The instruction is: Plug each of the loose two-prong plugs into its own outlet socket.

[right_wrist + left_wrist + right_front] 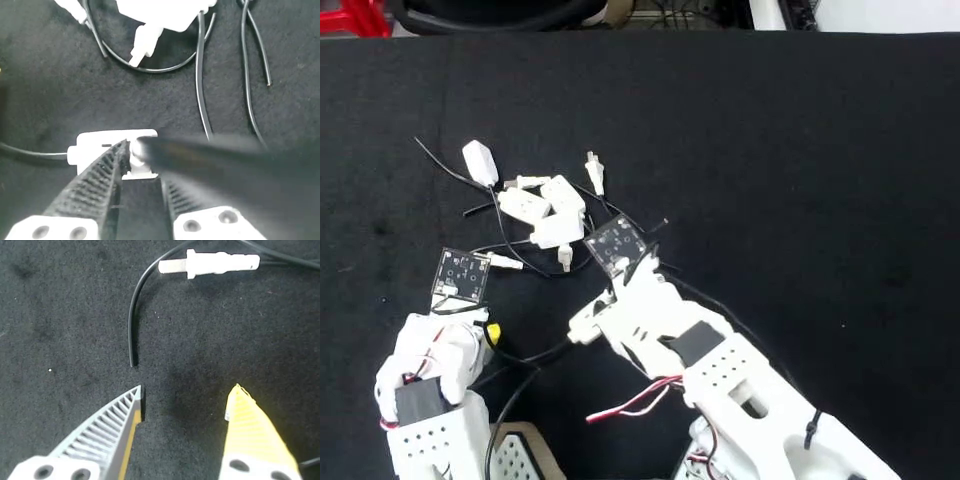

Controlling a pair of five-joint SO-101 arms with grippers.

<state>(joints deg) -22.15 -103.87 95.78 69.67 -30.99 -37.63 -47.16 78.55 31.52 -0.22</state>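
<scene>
Left gripper, fingers spread open over the black desk, with a loose two-prong plug lying just beyond their tips. Right gripper, fingers clamped on a white corded connector. Past them, more plugs and sockets lie tangled, apparently unjoined; most of the work remains.

Tangled cords and plugs crowd the table's left; passage lies right.

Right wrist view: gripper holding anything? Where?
Right gripper clamps the white socket at the end opposite its black cable. Left gripper is open, empty.
</scene>
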